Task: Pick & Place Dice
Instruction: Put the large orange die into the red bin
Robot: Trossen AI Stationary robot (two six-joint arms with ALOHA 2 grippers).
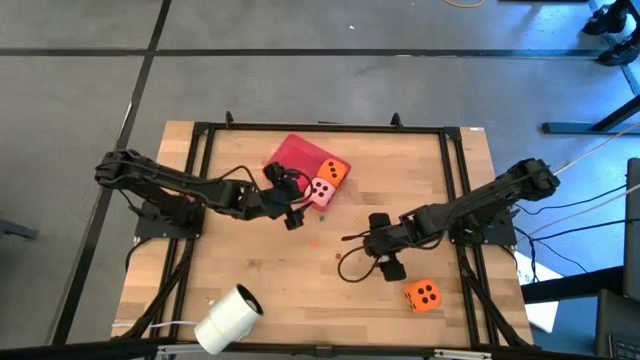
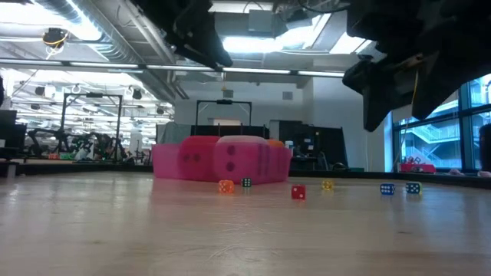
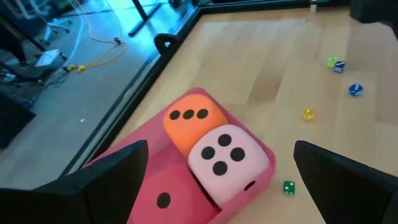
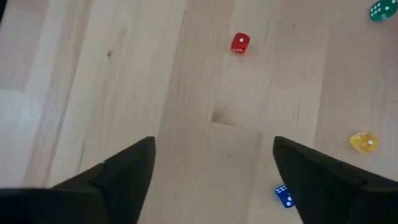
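The jaws of the left gripper [image 1: 296, 210] stand wide and hold nothing; the jaws of the right gripper [image 1: 381, 250] are parted too, with nothing between them.

From above, the left gripper hovers just beside the flat red square tray [image 1: 292, 153] near the far edge of the wooden table [image 1: 280, 280]. A soft orange cube with dark pips [image 1: 334, 172] and a soft pink cube with dark pips [image 1: 321, 192] sit at the tray's right corner. The right gripper is over the middle of the table. A second orange soft cube [image 1: 423, 295] lies alone toward the near right corner. A white roll [image 1: 228, 318] lies at the near edge.

At table height, the pink cube [image 2: 239, 159] sits inside the tray, and tiny coloured dice [image 2: 298, 192] dot the wood before it.

The left wrist camera shows the orange cube [image 3: 194, 120] touching the pink one [image 3: 227, 160], both on the tray [image 3: 140, 199], between wide dark fingers [image 3: 112, 180].

The right wrist camera shows bare wood, a tiny red bead [image 4: 240, 42] and spread fingers [image 4: 130, 165].
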